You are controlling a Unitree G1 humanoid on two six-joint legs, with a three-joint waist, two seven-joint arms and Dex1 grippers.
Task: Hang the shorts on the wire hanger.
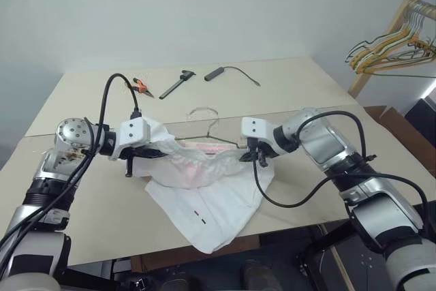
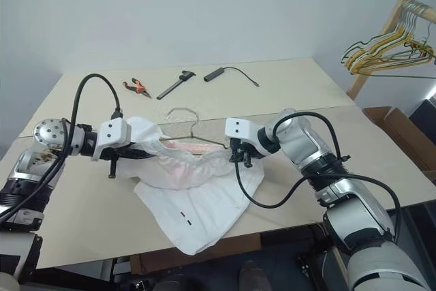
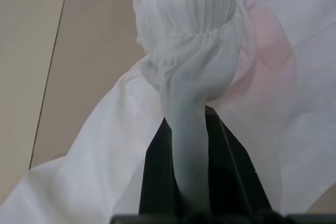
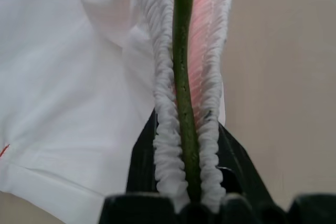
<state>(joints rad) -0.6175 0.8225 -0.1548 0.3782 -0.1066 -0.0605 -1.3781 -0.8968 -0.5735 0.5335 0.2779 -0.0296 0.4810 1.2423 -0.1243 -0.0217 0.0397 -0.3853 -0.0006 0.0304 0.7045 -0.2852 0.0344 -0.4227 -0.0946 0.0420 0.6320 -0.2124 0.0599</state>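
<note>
The shorts (image 1: 204,195) lie on the near table (image 1: 102,223), between the left gripper (image 1: 139,157) on the left and the right gripper (image 1: 257,155) on the right, the hem reaching the table's front edge. The wire hanger (image 2: 187,127) sits at the waistband, its hook pointing toward the far table (image 1: 286,76). On the far table, the pliers (image 1: 142,86) lie left of the black tool (image 1: 177,84), with the cabled device (image 1: 221,72) to its right. The hanger rack (image 1: 398,39) stands at far right, behind the tables.

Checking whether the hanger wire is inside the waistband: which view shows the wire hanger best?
Right wrist view: the wire hanger runs between two gathered waistband layers of the shorts. The eye views show its hook and a shoulder; in the left wrist view, cloth covers it.
</note>
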